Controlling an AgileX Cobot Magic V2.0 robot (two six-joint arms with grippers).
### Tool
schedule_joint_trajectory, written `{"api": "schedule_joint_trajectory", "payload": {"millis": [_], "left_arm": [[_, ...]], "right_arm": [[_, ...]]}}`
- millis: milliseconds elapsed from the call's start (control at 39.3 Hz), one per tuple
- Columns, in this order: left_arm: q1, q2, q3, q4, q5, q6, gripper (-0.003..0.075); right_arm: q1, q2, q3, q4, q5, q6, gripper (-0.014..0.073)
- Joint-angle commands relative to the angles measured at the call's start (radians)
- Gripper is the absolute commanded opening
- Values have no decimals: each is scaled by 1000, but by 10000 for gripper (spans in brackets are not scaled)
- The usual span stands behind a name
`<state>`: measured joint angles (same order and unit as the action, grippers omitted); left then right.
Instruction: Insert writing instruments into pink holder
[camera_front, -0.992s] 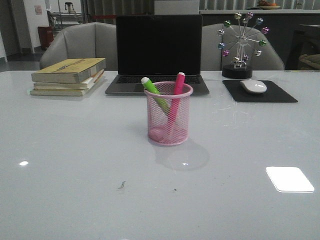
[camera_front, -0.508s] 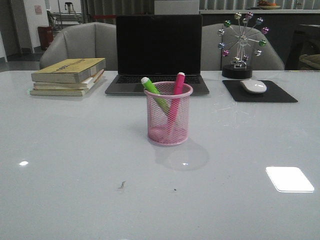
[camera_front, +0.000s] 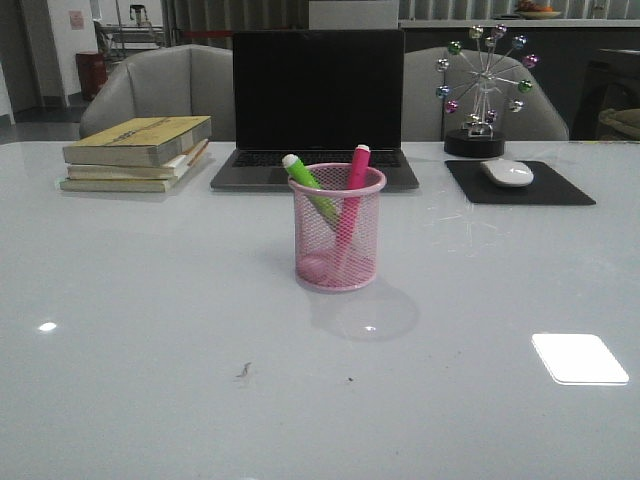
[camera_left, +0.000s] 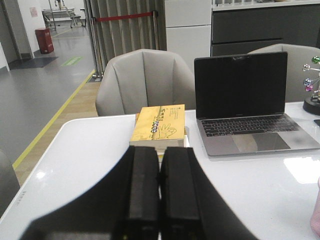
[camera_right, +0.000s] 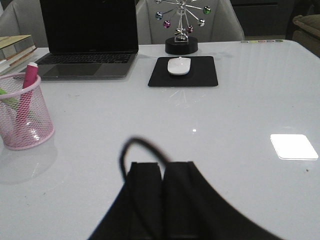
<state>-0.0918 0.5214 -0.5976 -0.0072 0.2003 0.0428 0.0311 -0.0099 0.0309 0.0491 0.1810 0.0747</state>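
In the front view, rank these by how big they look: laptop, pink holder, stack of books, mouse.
Largest to smallest, as they look:
1. laptop
2. stack of books
3. pink holder, though it stands nearer the camera, so against the books this is unsure
4. mouse

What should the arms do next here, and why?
Probably nothing beyond staying parked: the green pen and pink pen both stand inside the pink holder, and the left gripper and right gripper are shut and empty.
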Motion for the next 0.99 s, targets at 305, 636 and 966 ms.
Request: {"api": "schedule_joint_trajectory", "payload": {"millis": [305, 636, 966], "left_arm": [[4, -143, 153, -28, -141, -8, 100], [6, -375, 372, -28, -167, -8, 100], [73, -529, 508, -44, -167, -8, 100]], "right_arm": [[-7, -14, 0, -2, -83, -4, 31], [-7, -14, 0, -2, -83, -4, 31], [-7, -14, 0, -2, -83, -4, 31]]}}
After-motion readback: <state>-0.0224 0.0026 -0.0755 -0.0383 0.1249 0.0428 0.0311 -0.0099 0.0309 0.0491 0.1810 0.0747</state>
